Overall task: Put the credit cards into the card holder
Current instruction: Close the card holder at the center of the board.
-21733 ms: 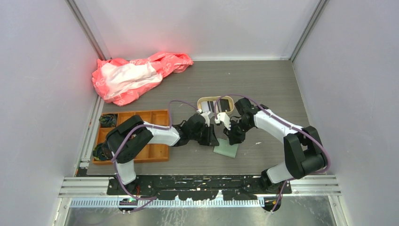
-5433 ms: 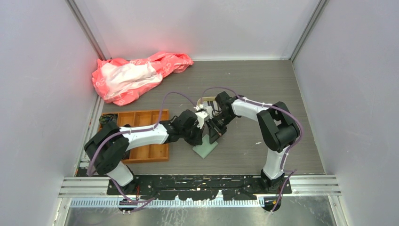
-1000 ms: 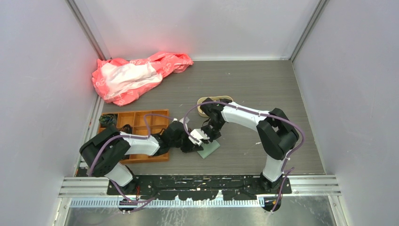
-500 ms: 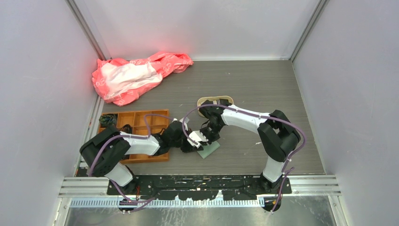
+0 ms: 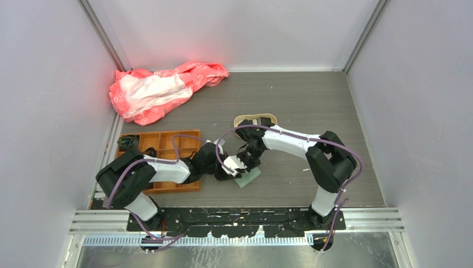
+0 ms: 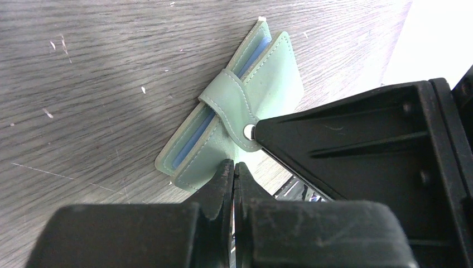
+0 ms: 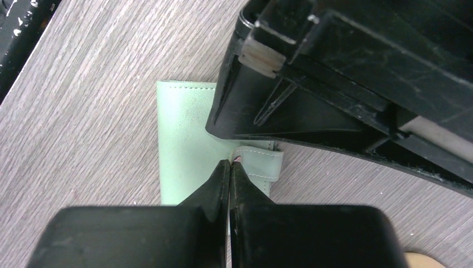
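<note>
Sage-green card holder [image 6: 268, 78] looks soft, light, floppy, I'd grab the strap [image 6: 226, 100]; left gripper [image 6: 233, 167] and right gripper [image 7: 230, 164] both closed empty, tips touching it.

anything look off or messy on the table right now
Nothing is spilled or damaged. The card holder lies at a slant on the table, and its covers gape slightly, with blue pocket edges showing between them under the strap. A crumpled pink bag sits bunched in the far left corner.
</note>
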`<state>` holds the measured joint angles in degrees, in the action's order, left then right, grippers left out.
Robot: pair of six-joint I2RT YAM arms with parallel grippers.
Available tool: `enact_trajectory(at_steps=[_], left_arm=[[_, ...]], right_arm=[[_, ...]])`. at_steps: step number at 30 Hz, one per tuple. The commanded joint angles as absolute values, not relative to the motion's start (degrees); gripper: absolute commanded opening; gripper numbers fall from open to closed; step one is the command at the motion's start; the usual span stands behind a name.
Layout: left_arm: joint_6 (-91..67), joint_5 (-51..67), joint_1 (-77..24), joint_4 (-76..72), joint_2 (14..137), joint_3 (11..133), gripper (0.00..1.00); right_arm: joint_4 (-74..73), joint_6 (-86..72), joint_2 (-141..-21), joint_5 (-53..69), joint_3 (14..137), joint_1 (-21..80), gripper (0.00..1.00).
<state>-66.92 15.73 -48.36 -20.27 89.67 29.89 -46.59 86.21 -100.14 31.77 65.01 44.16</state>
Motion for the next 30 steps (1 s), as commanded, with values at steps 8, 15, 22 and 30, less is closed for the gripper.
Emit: enact_trajectory(at_steps=[8,15,22,30], left_arm=[[-66.05,15.60,-48.35,-19.13,91.03,30.43,0.00],[-66.01,15.72,-48.37,-19.25,91.19,30.49,0.00],[-65.84,16.06,-48.33,-19.25,91.67,30.96,0.00],[-65.92,16.17,-48.28,-19.42,91.93,31.02,0.00]], right_arm=[[-49.57,84.47,-98.19,31.57,69.82,42.93,0.01],[-48.34,85.93,-98.06,30.24,66.40,42.98,0.01],[-47.11,86.04,-98.01,29.63,64.12,43.52,0.01],[-47.74,86.10,-97.57,30.06,63.77,43.82,0.01]])
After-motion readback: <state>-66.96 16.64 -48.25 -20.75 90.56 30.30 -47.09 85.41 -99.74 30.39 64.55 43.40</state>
